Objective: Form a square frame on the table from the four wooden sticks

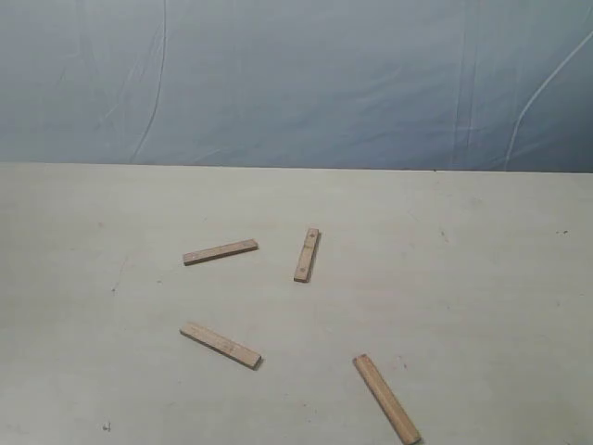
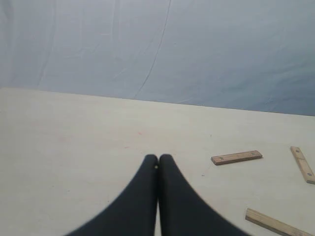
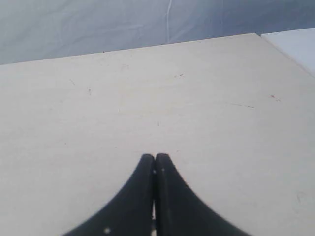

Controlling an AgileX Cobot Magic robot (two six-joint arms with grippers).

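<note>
No square frame exists yet; the sticks lie flat and scattered on the table (image 1: 482, 278), none touching another: the far-left stick (image 1: 220, 251) almost crosswise, the far-right stick (image 1: 307, 255) near it and almost lengthwise, the near-left stick (image 1: 220, 345) slanted, the near-right stick (image 1: 386, 399) well apart and slanted the other way; the left gripper (image 2: 158, 162) has its jaws pressed together with nothing between them, three sticks lying off to one side of it; the right gripper (image 3: 155, 160) is closed in the same way and empty, and only bare table shows in its view. In my judgement the main risk comes from the thin flat shape; fingertips that descend too low can scrape the table, and a shallow pinch can let a stick slip or turn; a push on one stick may also knock a placed neighbour — then a corner opens or overlaps, and the outline comes out skewed.
</note>
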